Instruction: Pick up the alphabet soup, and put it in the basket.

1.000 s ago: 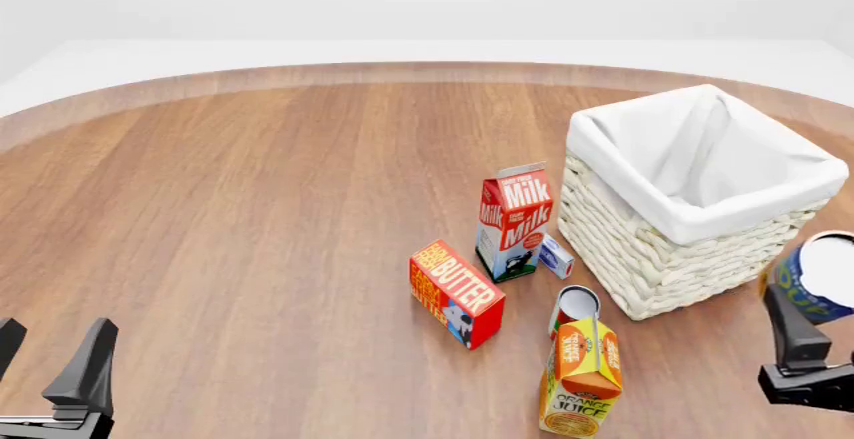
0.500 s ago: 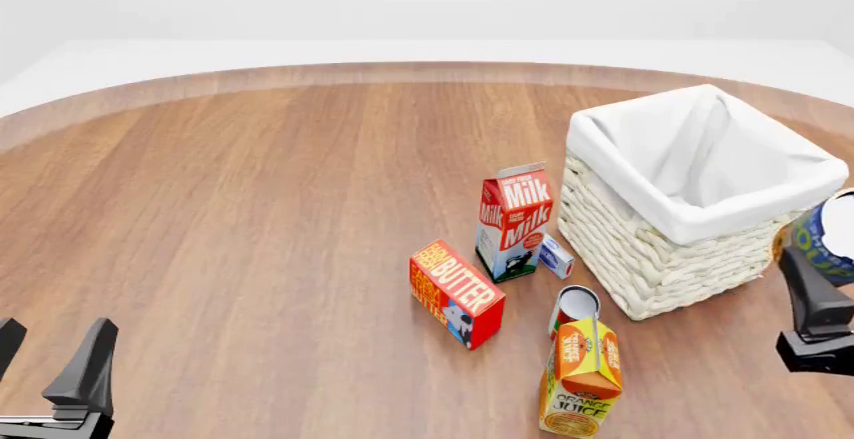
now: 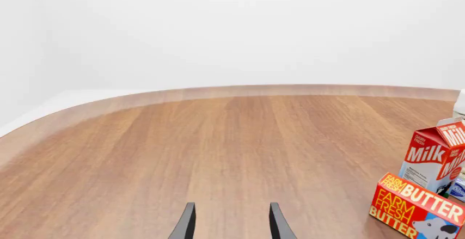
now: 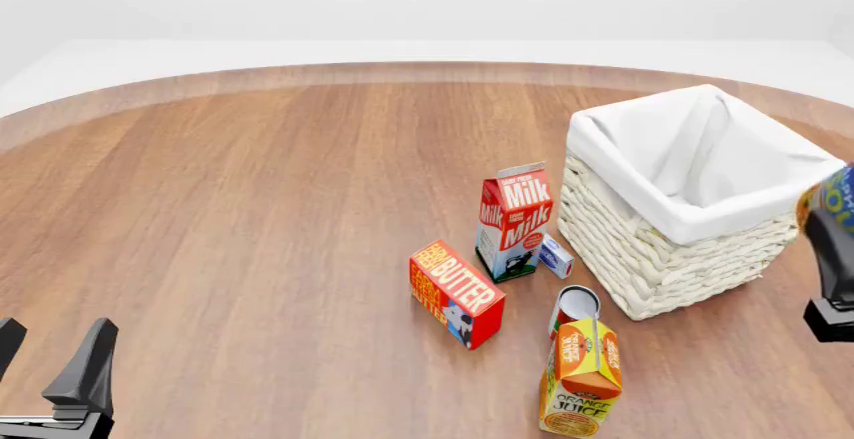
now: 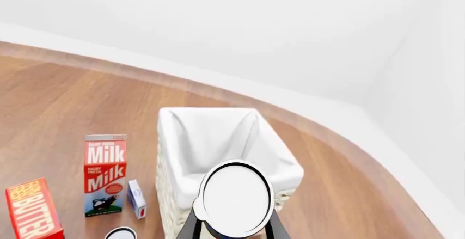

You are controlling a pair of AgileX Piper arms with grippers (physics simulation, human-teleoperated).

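Note:
The alphabet soup [image 4: 835, 199] is a blue and yellow can at the right edge of the front view, held above the table beside the basket's right side. My right gripper [image 4: 841, 244] is shut on it. In the right wrist view the can's white top [image 5: 234, 198] sits between the fingers, with the basket [image 5: 169, 157] below and beyond it. The basket [image 4: 654, 259] is white wicker with a white cloth lining and has nothing in it. My left gripper [image 4: 47, 379] stands open at the near left, its fingers [image 3: 186, 225] holding nothing.
A milk carton [image 4: 514, 221] and a small blue box [image 4: 555, 256] stand left of the basket. A butter box [image 4: 455, 293] lies nearer. An orange juice carton [image 4: 581, 377] stands in front of a red can [image 4: 575, 306].
My right gripper has lifted the alphabet soup higher and carried it right, partly out of the front view. The left arm has not moved.

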